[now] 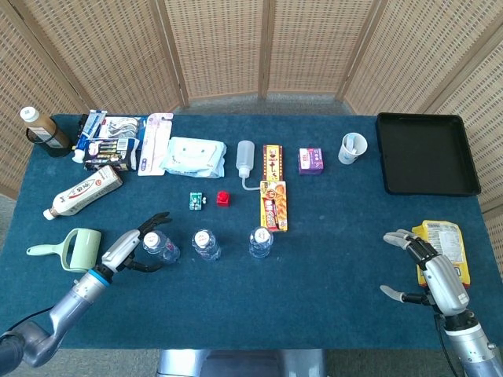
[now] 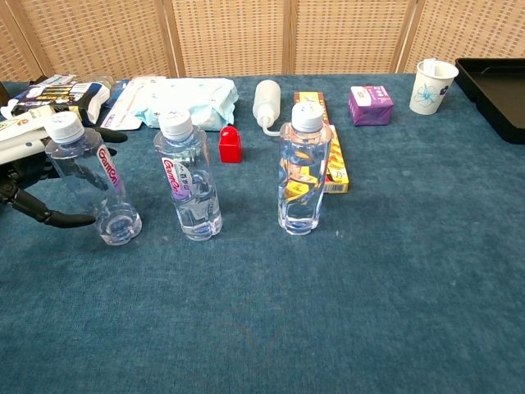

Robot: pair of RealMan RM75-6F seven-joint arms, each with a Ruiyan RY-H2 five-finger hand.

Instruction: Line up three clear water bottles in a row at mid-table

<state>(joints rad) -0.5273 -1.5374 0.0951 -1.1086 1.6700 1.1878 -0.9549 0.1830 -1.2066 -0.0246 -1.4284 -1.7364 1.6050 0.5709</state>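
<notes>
Bottles, three of them, stand upright in a row across the middle of the bench: the left bottle [image 2: 88,182], the middle bottle [image 2: 188,179] just beside it, and the right bottle [image 2: 304,170] set a little further off, so the gaps are uneven. All three are clear with white caps and hold water.

Left hand [image 1: 135,250] sits just left of the left bottle with its fingers [image 2: 57,217] spread wide to either side of it; the chest view shows one finger low near the base and another [image 2: 111,135] reaching behind the bottle, with a gap visible, so it holds nothing. Right hand [image 1: 427,269] rests well apart at the bench's right front corner, fingers apart and empty, just beside a yellow snack packet [image 1: 446,243] at that edge.

Behind the row lie a red block [image 2: 230,145], a small green item [image 1: 195,201] and a long yellow box [image 1: 273,196] whose near end sits close behind the right bottle. Further back are a white squeeze bottle [image 1: 245,157], a wipes pack [image 1: 191,155], a purple box [image 1: 311,160] and a paper cup [image 1: 353,148]. A black tray [image 1: 427,153] fills the right rear corner. A green lint roller lies near the left edge.

Bare blue cloth stretches in front of the row to the near edge, and between the right bottle and the right hand.
</notes>
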